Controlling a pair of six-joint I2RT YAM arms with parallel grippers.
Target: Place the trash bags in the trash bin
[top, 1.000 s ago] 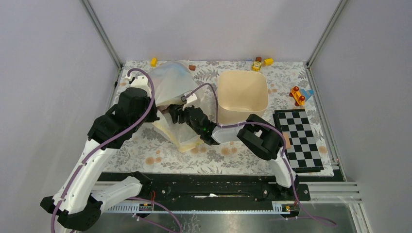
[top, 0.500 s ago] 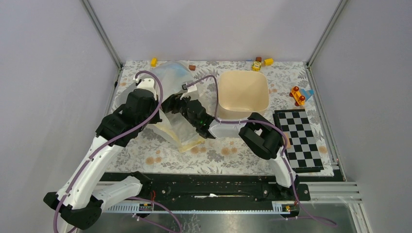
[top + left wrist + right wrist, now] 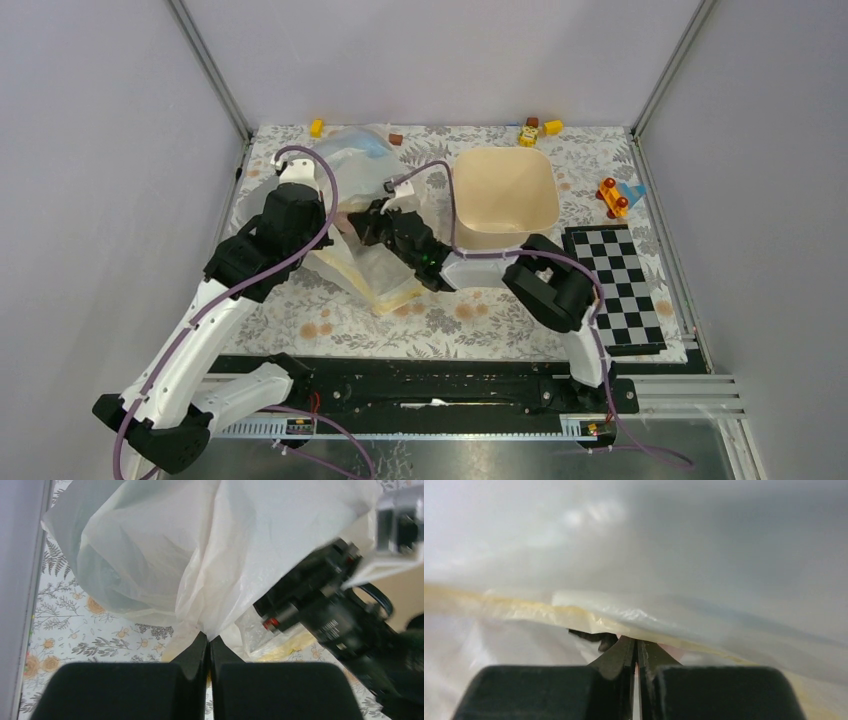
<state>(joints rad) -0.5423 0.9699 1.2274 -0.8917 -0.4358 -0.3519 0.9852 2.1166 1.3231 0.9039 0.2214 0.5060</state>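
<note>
On flowered cloth (image 3: 470, 320) left of the bin (image 3: 503, 190), the bags (image 3: 355, 165) are pinched by the closed left gripper (image 3: 209, 640), the closed right gripper (image 3: 636, 647) empty.

trash bags (image 3: 634, 545): blurred, right wrist | trash bin (image 3: 402, 597): cropped, left wrist

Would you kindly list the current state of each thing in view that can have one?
trash bags: bunched together, outside the bin, pinched by the left end effector.
trash bin: upright, lidless, nothing visible inside.
left end effector: shut on the trash bags.
right end effector: shut, empty.
checkerboard: lying flat, untouched.
</note>
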